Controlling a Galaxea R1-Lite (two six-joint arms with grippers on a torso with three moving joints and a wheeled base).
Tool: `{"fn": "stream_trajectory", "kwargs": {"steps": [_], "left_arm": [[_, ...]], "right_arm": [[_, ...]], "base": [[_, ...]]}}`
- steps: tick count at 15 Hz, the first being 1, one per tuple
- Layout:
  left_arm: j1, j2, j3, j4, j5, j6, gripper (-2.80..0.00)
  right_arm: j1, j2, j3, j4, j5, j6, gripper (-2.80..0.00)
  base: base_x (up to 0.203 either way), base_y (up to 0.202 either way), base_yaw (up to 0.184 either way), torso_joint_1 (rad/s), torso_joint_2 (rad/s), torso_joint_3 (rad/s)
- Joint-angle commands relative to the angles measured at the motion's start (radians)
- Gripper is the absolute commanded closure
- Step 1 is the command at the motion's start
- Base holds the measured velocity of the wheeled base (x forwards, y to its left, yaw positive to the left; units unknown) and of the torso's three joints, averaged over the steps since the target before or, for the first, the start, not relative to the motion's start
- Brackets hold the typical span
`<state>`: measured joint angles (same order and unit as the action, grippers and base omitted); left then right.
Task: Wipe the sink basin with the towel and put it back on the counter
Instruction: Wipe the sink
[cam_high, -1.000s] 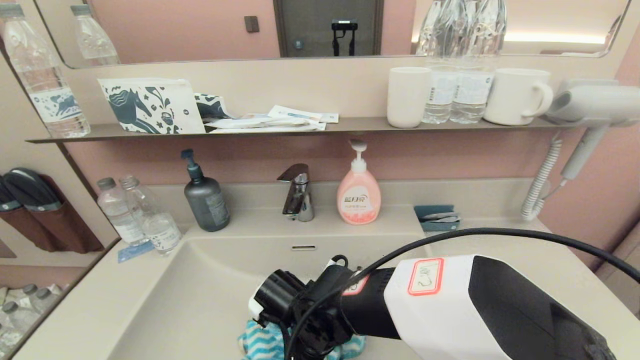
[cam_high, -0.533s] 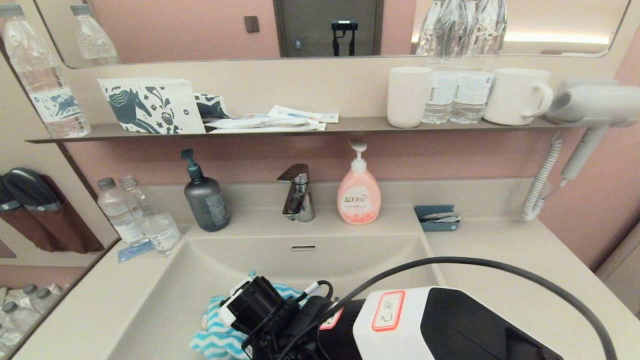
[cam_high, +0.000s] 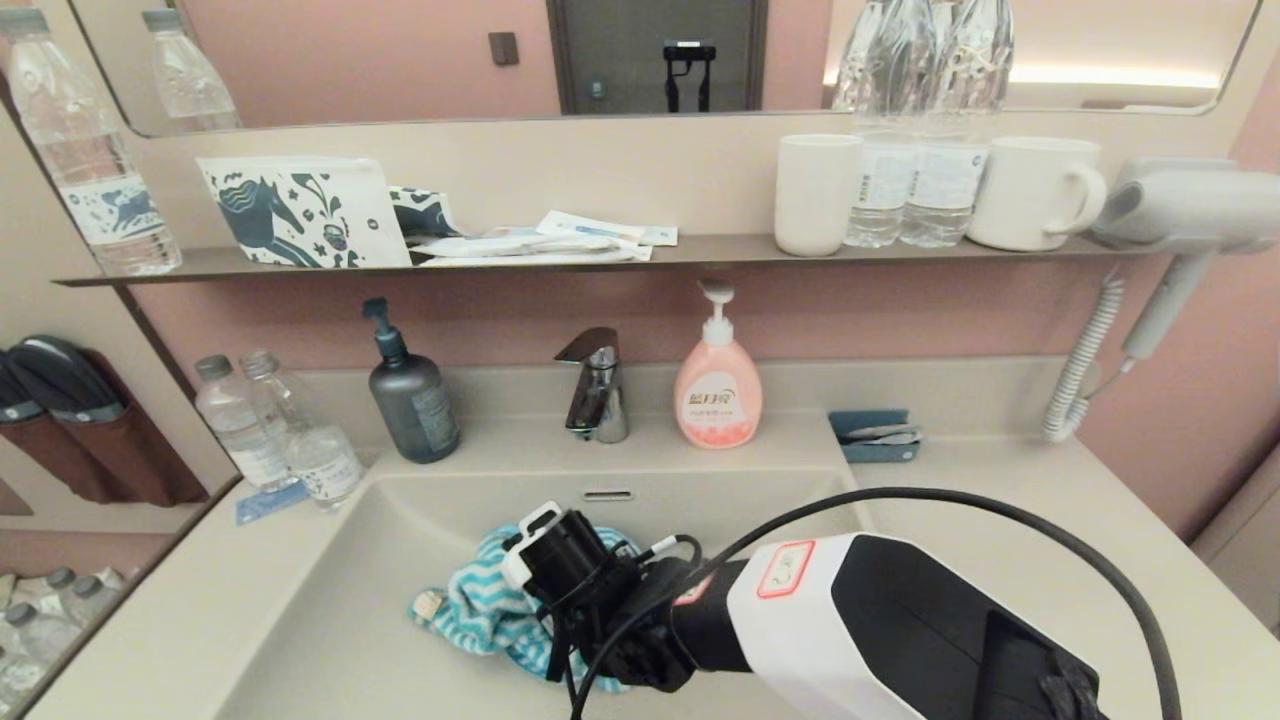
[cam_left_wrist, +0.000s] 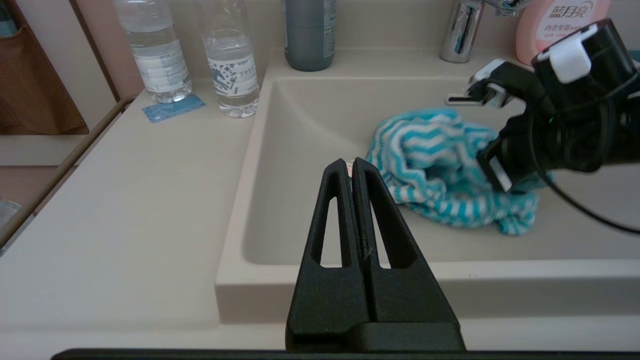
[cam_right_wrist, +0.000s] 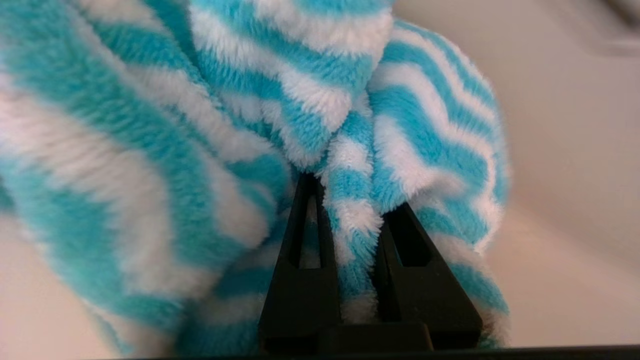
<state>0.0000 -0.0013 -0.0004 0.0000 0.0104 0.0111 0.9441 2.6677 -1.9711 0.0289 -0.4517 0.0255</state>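
The turquoise and white zigzag towel (cam_high: 475, 610) lies bunched on the floor of the beige sink basin (cam_high: 350, 610), near its middle. My right gripper (cam_right_wrist: 350, 192) reaches down into the basin and is shut on a fold of the towel (cam_right_wrist: 150, 125); in the head view its fingers are hidden under the wrist. The overflow slot (cam_high: 607, 495) shows on the back wall, while the drain plug is hidden. My left gripper (cam_left_wrist: 348, 162) is shut and empty, hovering at the basin's front left rim (cam_left_wrist: 235, 240), apart from the towel (cam_left_wrist: 430, 165). The counter (cam_high: 1000, 520) flanks the basin.
Behind the basin stand a chrome faucet (cam_high: 597, 385), a pink soap bottle (cam_high: 717, 385) and a dark pump bottle (cam_high: 411, 395). Two water bottles (cam_high: 280, 435) stand on the left counter, a blue tray (cam_high: 873, 436) at the right. A hair dryer (cam_high: 1170, 230) hangs right.
My right gripper has dragged the towel from the basin's near right side to the left, then toward the back wall. The left gripper shows no change.
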Motion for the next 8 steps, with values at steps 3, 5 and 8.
{"fn": "stream_trajectory", "kwargs": {"steps": [3, 5, 8], "left_arm": [[0.0, 0.001, 0.0, 0.0, 0.0, 0.001, 0.0], [0.0, 0.001, 0.0, 0.0, 0.0, 0.0, 0.0], [0.0, 0.001, 0.0, 0.0, 0.0, 0.0, 0.0]], "right_arm": [[-0.073, -0.011, 0.005, 0.04, -0.056, -0.047, 0.0], [-0.09, -0.036, 0.012, 0.148, -0.067, -0.053, 0.0], [-0.099, -0.1, 0.027, 0.374, -0.066, -0.055, 0.0]], "base": [[0.0, 0.0, 0.0, 0.0, 0.0, 0.0], [0.0, 0.0, 0.0, 0.0, 0.0, 0.0], [0.0, 0.0, 0.0, 0.0, 0.0, 0.0]]}}
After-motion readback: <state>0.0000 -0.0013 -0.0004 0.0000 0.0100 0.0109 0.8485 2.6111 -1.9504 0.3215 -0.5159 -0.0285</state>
